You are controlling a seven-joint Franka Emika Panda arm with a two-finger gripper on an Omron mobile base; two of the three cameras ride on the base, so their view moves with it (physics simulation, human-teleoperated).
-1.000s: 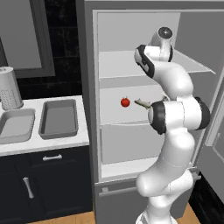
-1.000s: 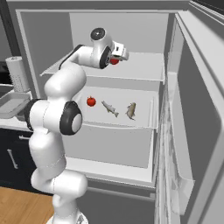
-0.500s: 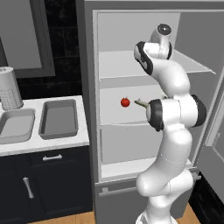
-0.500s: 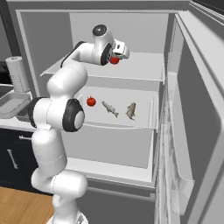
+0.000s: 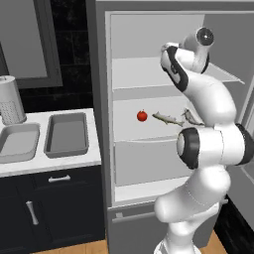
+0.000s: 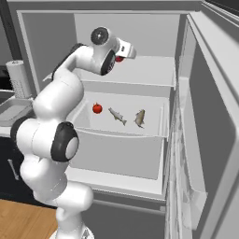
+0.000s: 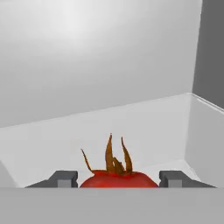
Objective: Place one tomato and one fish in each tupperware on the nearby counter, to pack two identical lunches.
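A red tomato (image 7: pixel 118 178) with a dry brown stem sits between my gripper's (image 7: pixel 118 180) two dark fingertips, which are shut on its sides just above the fridge's top shelf (image 6: pixel 149 70). From the right base view the same tomato (image 6: pixel 119 59) shows red under the hand. On the shelf below lie a second tomato (image 5: pixel 142 116) and two fish (image 5: pixel 167 118) (image 5: pixel 191 117). Left of the fridge, a lighter grey tupperware (image 5: pixel 19 142) and a darker one (image 5: pixel 67 133) rest empty on the white counter (image 5: pixel 49 161).
The fridge door (image 6: pixel 205 116) stands open at the right, close to the arm. A white perforated canister (image 5: pixel 10 99) stands behind the lighter tray. Dark navy cabinets with silver handles (image 5: pixel 59 178) sit below the counter.
The hand has risen a little with the tomato held in it, and the upper arm has swung slightly. The lower-shelf tomato and fish have not moved.
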